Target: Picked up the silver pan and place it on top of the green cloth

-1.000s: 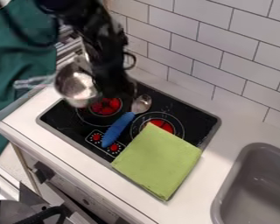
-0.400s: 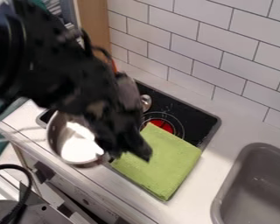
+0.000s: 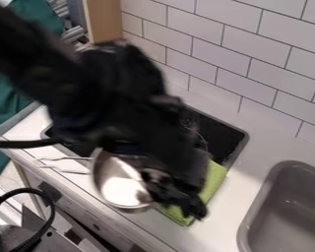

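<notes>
Toward six o'clock, your gripper (image 3: 178, 197) is clamped on the rim of the silver pan (image 3: 118, 183), which sits toward nine o'clock from the green cloth (image 3: 215, 181).

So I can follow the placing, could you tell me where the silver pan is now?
In the camera view, the silver pan is just left of the gripper, below the picture's centre, with the green cloth to its right.

white rectangular wall tiles (image 3: 226, 54) with dark grout stand behind a pale counter (image 3: 216, 231); a grey sink (image 3: 285, 216) is set into it; a tan wooden panel (image 3: 103, 19) stands upright at the upper left.
</notes>
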Controlling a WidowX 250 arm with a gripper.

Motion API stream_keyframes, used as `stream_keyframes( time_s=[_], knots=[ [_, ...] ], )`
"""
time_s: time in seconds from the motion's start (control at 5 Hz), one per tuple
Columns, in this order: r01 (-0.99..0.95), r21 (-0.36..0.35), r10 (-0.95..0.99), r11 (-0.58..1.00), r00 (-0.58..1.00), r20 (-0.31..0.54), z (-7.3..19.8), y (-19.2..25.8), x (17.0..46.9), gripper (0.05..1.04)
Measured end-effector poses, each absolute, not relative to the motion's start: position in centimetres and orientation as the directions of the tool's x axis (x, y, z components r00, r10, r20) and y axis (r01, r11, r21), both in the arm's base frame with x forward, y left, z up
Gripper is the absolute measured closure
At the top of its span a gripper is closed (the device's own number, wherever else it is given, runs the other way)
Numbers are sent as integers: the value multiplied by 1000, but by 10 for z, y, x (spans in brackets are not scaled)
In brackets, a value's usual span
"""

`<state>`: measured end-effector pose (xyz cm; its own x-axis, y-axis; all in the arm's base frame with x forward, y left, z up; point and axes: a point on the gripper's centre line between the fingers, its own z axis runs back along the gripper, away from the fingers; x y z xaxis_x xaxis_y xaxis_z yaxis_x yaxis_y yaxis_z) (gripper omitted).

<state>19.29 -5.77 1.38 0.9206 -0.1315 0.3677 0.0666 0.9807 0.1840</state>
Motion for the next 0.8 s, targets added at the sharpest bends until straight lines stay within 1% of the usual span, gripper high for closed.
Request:
stream_keyframes(
  time_s=[0.2, 0.4, 0.6, 0.8],
  knots=[
    [103, 195, -168, 975, 920, 354, 6, -74, 211, 1024],
    [118, 183, -177, 976, 921, 348, 0, -90, 233, 1024],
    [94, 150, -141, 984, 930, 339, -8, -90, 247, 1024],
    [61, 140, -103, 988, 945, 312, -18, -76, 252, 1024]
  ],
)
